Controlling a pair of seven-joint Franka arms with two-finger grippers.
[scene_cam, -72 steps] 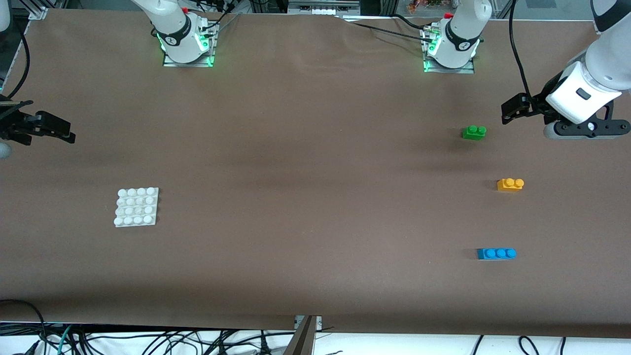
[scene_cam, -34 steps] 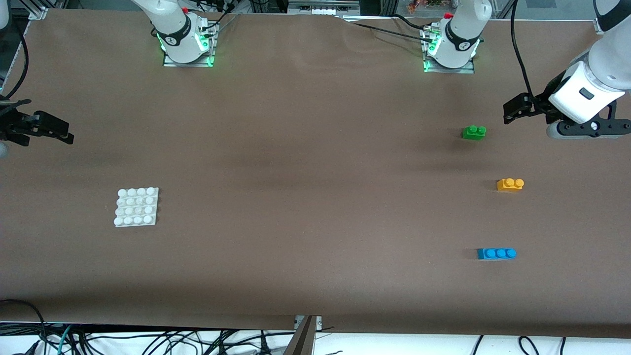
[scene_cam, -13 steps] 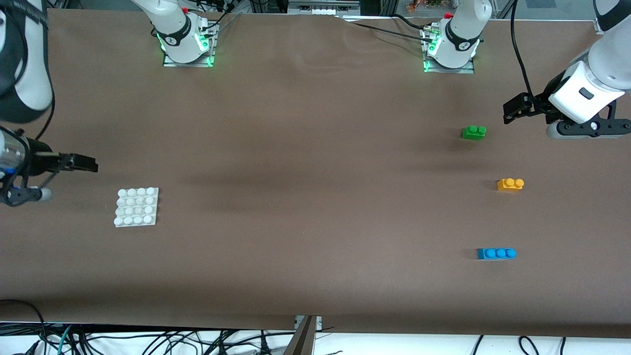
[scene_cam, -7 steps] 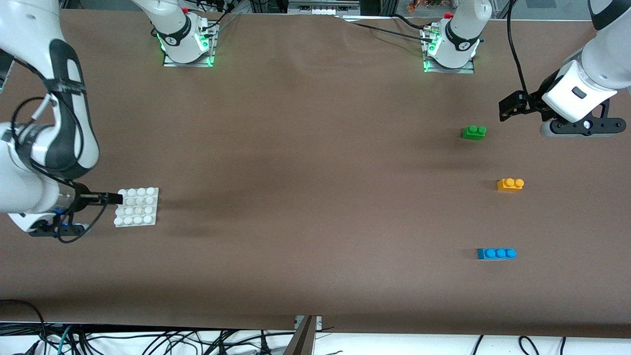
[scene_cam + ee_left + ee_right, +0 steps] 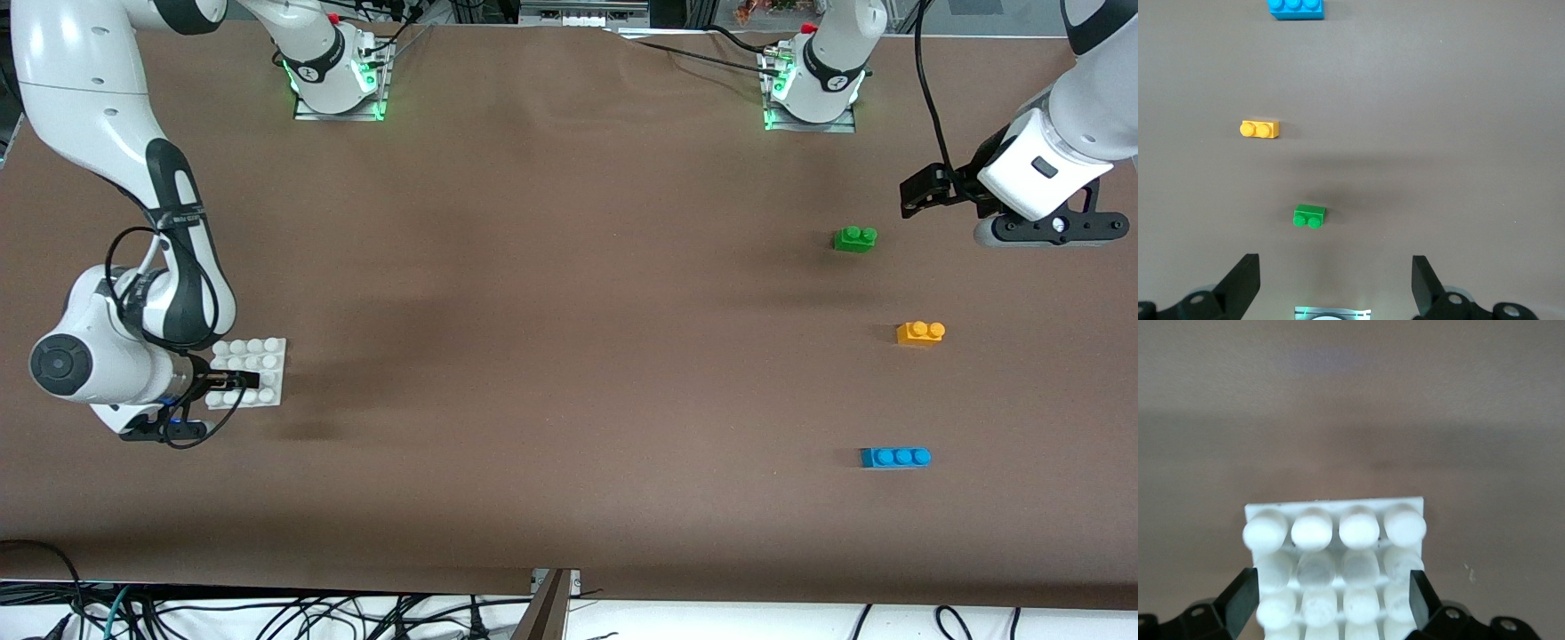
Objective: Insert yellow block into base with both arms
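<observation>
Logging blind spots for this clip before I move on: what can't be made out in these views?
- Base: in the front view the right claw covers part of it; the right wrist view's edge cuts off its nearest rows, so contact cannot be told.
- Blue brick: cut by the left wrist view's edge.
- Left claw: its tips are too small in the front view, and only the tips show in its wrist view.
</observation>
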